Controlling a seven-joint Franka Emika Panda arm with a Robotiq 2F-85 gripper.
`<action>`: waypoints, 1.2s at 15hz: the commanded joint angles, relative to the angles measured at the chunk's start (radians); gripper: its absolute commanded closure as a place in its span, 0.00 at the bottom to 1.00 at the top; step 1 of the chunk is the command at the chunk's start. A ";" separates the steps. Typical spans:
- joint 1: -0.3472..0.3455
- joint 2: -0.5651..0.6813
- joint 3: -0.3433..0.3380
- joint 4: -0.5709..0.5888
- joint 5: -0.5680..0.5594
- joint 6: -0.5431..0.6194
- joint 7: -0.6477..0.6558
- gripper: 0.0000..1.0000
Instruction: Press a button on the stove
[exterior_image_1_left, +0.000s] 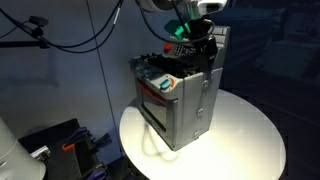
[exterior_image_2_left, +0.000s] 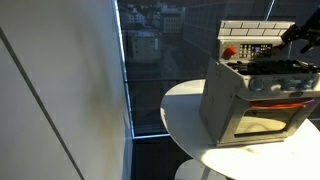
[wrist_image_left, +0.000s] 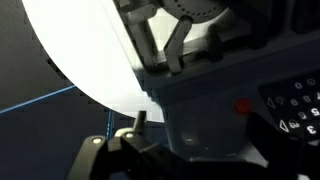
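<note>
The grey toy stove (exterior_image_1_left: 178, 100) stands on a round white table (exterior_image_1_left: 250, 140). It has a brick-patterned back panel and a red-trimmed oven window, seen in both exterior views (exterior_image_2_left: 255, 95). My gripper (exterior_image_1_left: 203, 52) hovers over the stove's top rear, by the back panel (exterior_image_2_left: 298, 38). In the wrist view the gripper (wrist_image_left: 205, 142) is very close to the stove's grey body (wrist_image_left: 190, 110). A small red button (wrist_image_left: 243, 107) sits just ahead of it, beside a dark panel with white markings (wrist_image_left: 295, 105). The fingers show apart at the lower left and right, with nothing between them.
The table's rim (exterior_image_2_left: 185, 120) lies close to a window and a pale wall (exterior_image_2_left: 60, 90). Black cables (exterior_image_1_left: 70, 35) hang at the back. Dark equipment (exterior_image_1_left: 55, 145) sits beside the table.
</note>
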 joint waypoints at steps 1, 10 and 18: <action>0.005 0.017 0.000 0.030 -0.021 -0.001 0.029 0.00; 0.010 0.008 0.006 0.022 -0.015 -0.010 0.019 0.00; 0.021 0.014 0.005 0.029 -0.025 -0.001 0.028 0.00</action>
